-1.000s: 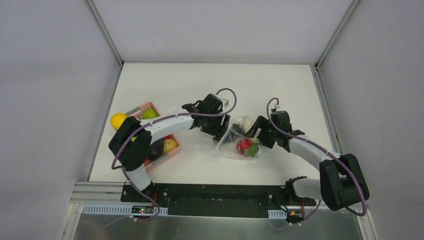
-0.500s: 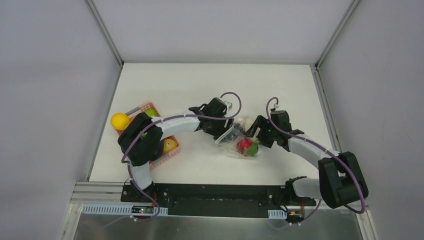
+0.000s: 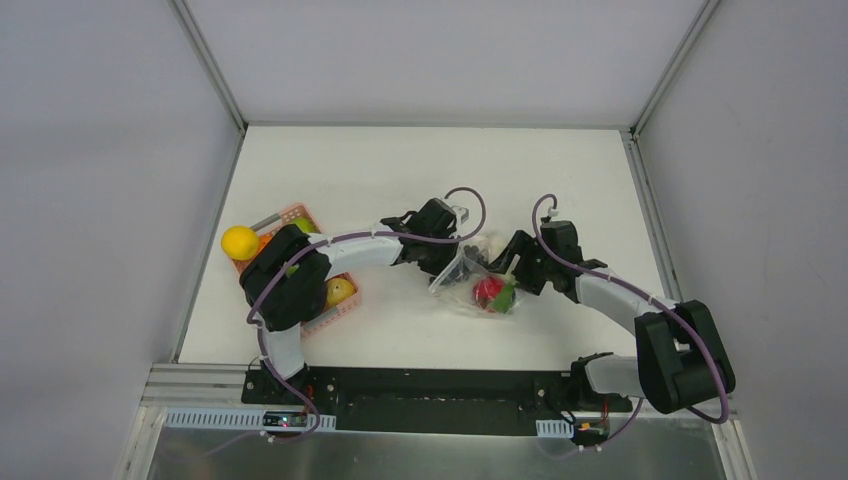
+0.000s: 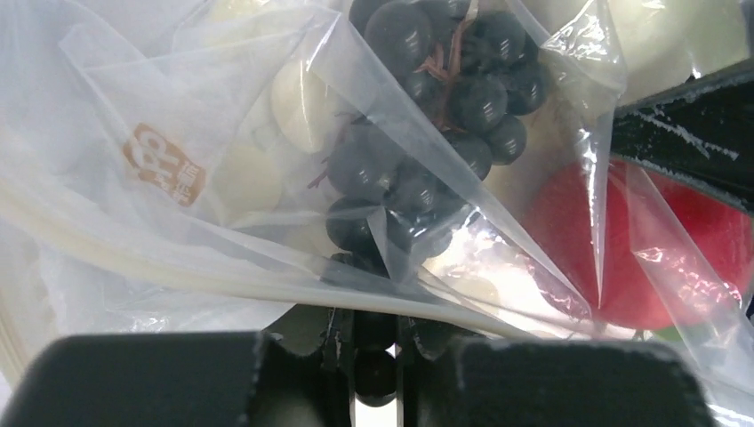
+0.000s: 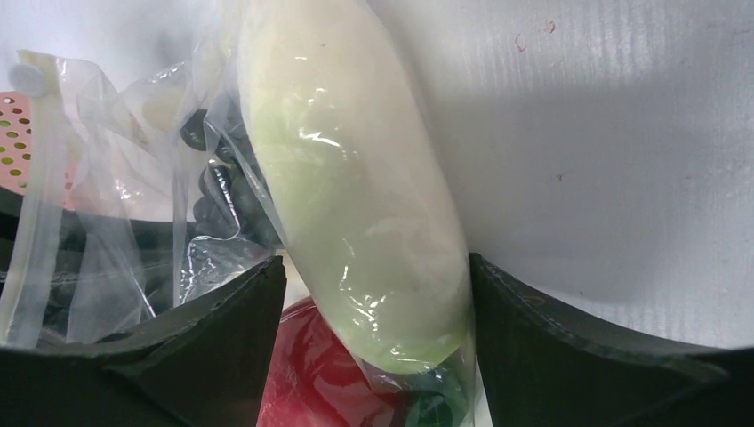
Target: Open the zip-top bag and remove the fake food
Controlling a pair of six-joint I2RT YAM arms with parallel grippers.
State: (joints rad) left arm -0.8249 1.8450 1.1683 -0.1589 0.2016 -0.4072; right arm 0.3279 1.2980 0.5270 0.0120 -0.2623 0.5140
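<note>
The zip-top bag [image 3: 470,268] lies crumpled at mid-table between both arms. Its clear plastic fills the left wrist view, with the zip strip [image 4: 222,271] running across just above my fingers. Inside it are a dark bunch of grapes [image 4: 418,133], a red tomato [image 4: 676,258] and a white elongated vegetable [image 5: 356,196]. My left gripper [image 4: 375,342] is at the bag's left edge, its jaws nearly together on the grapes. My right gripper [image 5: 375,262] stands open, with one finger on each side of the white vegetable, through the bag. The tomato [image 5: 311,374] lies just beneath.
A pink basket [image 3: 345,310] sits at the left, partly under the left arm, holding yellow and green fruit. A yellow round fruit [image 3: 239,242] rests at its far-left corner. The basket's pink edge [image 5: 11,133] shows beyond the bag in the right wrist view.
My left gripper moved right, up to the bag's edge, and its jaws closed there. The right gripper has barely moved.
</note>
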